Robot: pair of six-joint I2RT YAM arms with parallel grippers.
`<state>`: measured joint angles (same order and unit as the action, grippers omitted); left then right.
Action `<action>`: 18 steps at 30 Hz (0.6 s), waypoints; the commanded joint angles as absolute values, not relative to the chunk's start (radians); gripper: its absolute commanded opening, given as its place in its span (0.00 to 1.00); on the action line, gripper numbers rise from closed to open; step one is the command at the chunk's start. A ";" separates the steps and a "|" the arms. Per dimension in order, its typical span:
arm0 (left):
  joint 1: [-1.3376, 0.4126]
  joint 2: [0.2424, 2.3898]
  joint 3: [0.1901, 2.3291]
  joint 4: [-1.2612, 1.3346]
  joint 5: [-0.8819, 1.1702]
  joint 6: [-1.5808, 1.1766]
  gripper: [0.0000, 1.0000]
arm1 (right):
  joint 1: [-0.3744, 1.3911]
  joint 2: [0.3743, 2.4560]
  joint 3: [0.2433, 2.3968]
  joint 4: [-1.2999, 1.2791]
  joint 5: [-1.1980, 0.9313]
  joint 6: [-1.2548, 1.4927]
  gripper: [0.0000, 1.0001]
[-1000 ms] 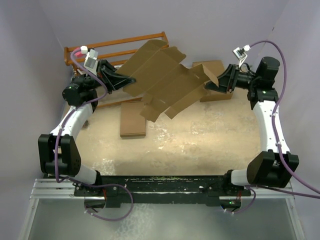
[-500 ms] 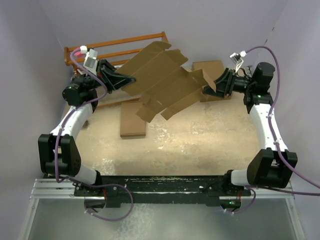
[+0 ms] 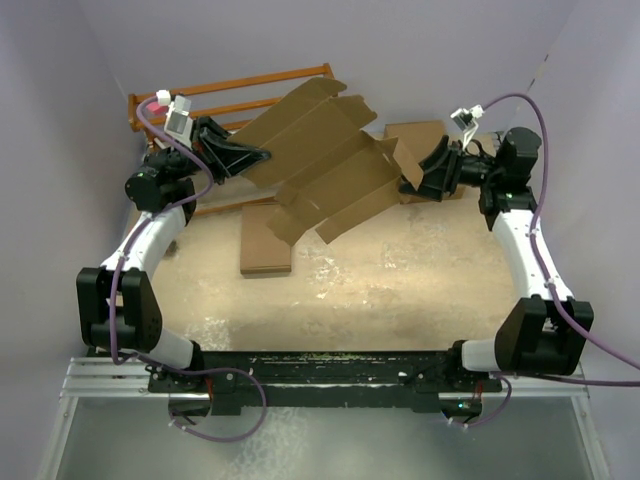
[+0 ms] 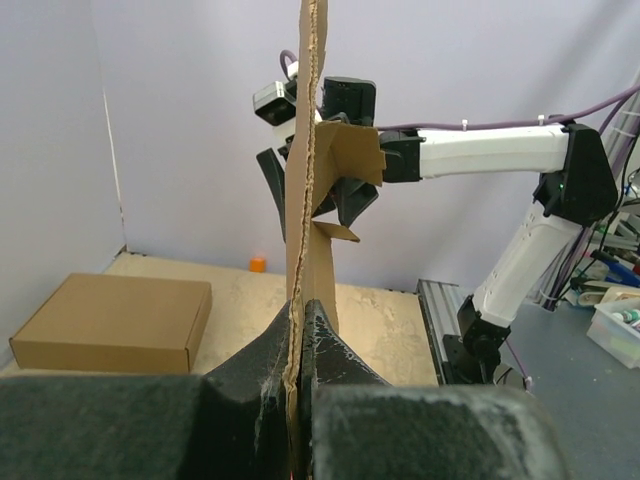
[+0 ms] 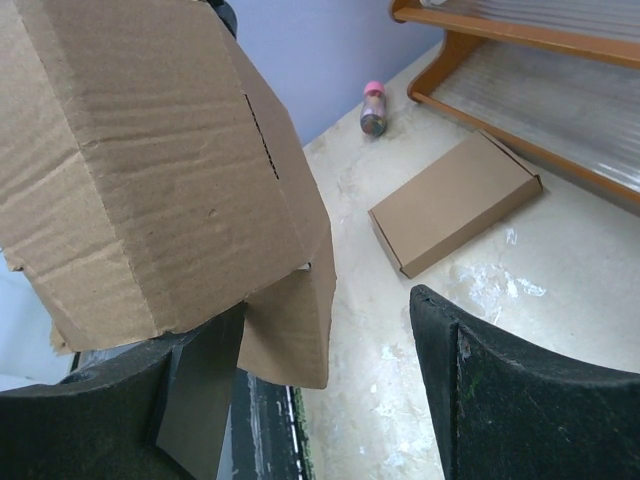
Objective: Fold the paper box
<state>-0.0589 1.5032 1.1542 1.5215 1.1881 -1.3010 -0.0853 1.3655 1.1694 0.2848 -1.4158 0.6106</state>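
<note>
My left fingers clamped on paper box edge; right fingers apart, end flap over one. I'd pinch flap, fold along score.

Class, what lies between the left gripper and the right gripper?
The paper box, an unfolded blank in midair: left gripper clamps one end, open right gripper is at the other. Top view.

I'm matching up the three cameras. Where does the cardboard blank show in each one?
Top external: the blank is held in the air, upper centre, between the two arms.
Left wrist: the blank is seen edge-on, a thin upright strip down the middle.
Right wrist: the blank fills the upper left.
Shared landmark: the right gripper, open at the blank's end.
</note>
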 commanded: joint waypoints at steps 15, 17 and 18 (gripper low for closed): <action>-0.054 1.503 1.117 1.651 1.052 -1.281 0.04 | -0.057 1.353 1.091 0.582 -1.417 0.610 0.72; -0.054 1.504 1.109 1.651 1.045 -1.279 0.04 | -0.054 1.357 1.083 0.616 -1.414 0.610 0.72; -0.054 1.505 1.105 1.650 1.042 -1.278 0.04 | -0.053 1.357 1.081 0.626 -1.412 0.610 0.72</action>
<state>-0.0589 1.5059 1.1145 1.5215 1.1030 -1.2961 -0.0631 1.3659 1.0882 0.5125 -1.4124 0.6109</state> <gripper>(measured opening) 0.046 0.715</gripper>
